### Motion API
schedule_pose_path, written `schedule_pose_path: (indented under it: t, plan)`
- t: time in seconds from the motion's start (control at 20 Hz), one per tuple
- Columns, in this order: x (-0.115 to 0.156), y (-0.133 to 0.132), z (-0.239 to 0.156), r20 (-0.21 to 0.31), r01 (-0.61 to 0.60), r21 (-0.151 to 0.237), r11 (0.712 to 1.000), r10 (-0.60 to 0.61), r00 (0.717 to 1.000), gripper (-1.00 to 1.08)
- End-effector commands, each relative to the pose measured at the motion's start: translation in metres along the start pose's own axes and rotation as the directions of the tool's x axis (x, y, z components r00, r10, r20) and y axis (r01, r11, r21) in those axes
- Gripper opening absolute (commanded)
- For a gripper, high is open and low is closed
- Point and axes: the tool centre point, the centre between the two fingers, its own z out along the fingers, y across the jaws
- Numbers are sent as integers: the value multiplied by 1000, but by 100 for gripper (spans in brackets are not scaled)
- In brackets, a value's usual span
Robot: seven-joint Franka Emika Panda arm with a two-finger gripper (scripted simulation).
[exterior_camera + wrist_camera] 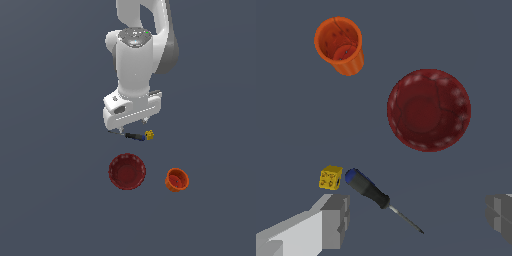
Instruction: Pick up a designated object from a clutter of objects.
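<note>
The white arm is hanging over a dark grey floor [50, 200] in the exterior view, and its gripper [131, 121] is pointing down just above the screwdriver [131, 135]. In the wrist view the two grey fingers [336, 220] are standing wide apart, one at each side of the picture, and nothing is sitting between the pads; the gripper [418, 217] is holding nothing.

The screwdriver [376, 194] is lying flat on the floor. Its blue-and-black handle is pointing toward the small yellow block [330, 177], and the thin grey shaft is running away from the block. In the wrist view there is a narrow gap between the handle end and the block. In the exterior view the block [149, 134] is sitting at 3 o'clock from the screwdriver, just beside it.

The dark red bowl [127, 171] is standing upright at about 6 o'clock from the screwdriver in the exterior view, clearly apart from it. The orange cup [177, 180] is at about 3 o'clock from the bowl, standing upright, and it is not touching the bowl. In the wrist view, the bowl [428, 110] and the cup [339, 45] are both showing their open insides.
</note>
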Motion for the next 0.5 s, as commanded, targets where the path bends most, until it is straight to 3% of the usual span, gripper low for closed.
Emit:
schedule_pose_path:
  t: [0.0, 0.45]
  plan:
    - [-6, 1, 14, 2, 63, -2, 998, -63, 998, 100]
    - [-30, 1, 60, 11, 282, -5, 959, -282, 959, 100]
